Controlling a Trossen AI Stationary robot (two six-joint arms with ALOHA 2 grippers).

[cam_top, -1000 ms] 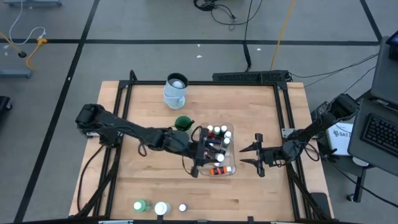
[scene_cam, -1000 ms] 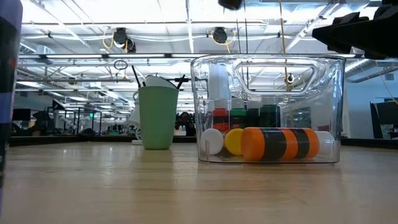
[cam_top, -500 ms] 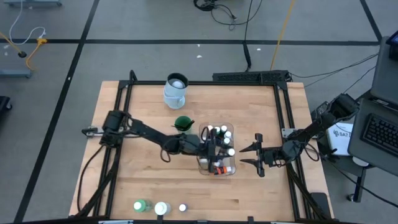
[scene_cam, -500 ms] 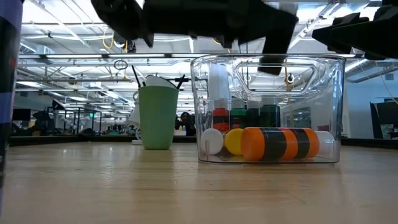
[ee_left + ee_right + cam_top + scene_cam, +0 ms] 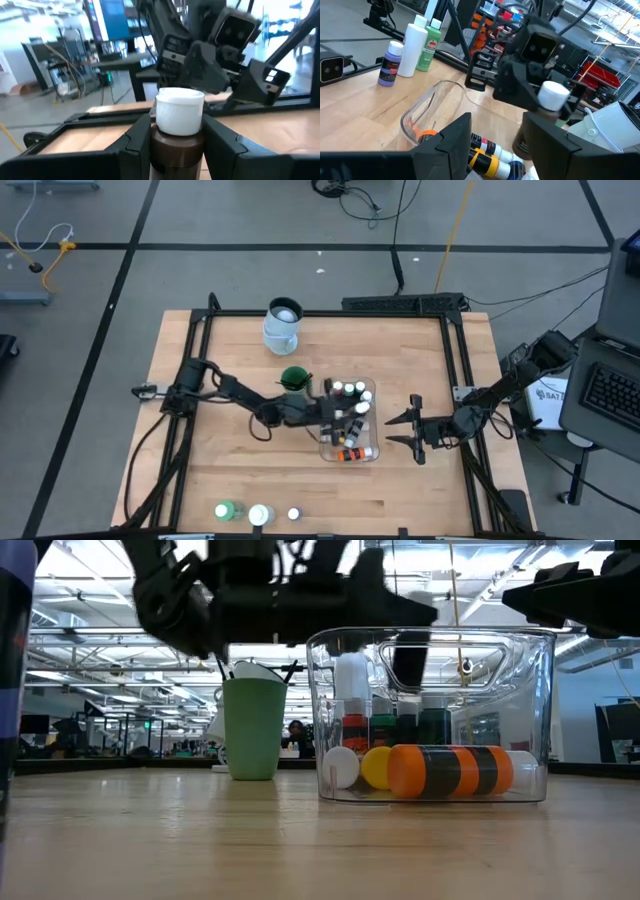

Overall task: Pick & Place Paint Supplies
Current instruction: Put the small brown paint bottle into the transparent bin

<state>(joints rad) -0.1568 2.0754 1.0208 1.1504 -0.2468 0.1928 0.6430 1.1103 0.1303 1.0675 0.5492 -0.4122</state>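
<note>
Table: pale wooden table (image 5: 230, 470) in a black frame, an open workshop with ceiling lights behind it.
Tub: clear plastic tub (image 5: 372, 452) near the table's middle, holding upright white-capped paint bottles (image 5: 347, 390) and an orange-and-black bottle (image 5: 455, 771) lying on its side against the front wall.
Left pincer: left pincer (image 5: 345, 417) reaches over the tub, its fingers (image 5: 137, 142) closed round a brown bottle with a white cap (image 5: 179, 112), held upright just above the tub's rim.
Right pincer: right pincer (image 5: 403, 430) waits just beside the tub on its right side, jaws parted with nothing between them.
Green cup: green cup (image 5: 253, 727) with dark brushes standing in it, just beside the tub's far left corner.
Jug: pale blue-white jug (image 5: 282, 325) near the table's far edge.
Front edge: a green bottle (image 5: 226, 510), a white jar (image 5: 260, 515) and a small purple bottle (image 5: 390, 63) stand in a row, well apart from the tub.
</note>
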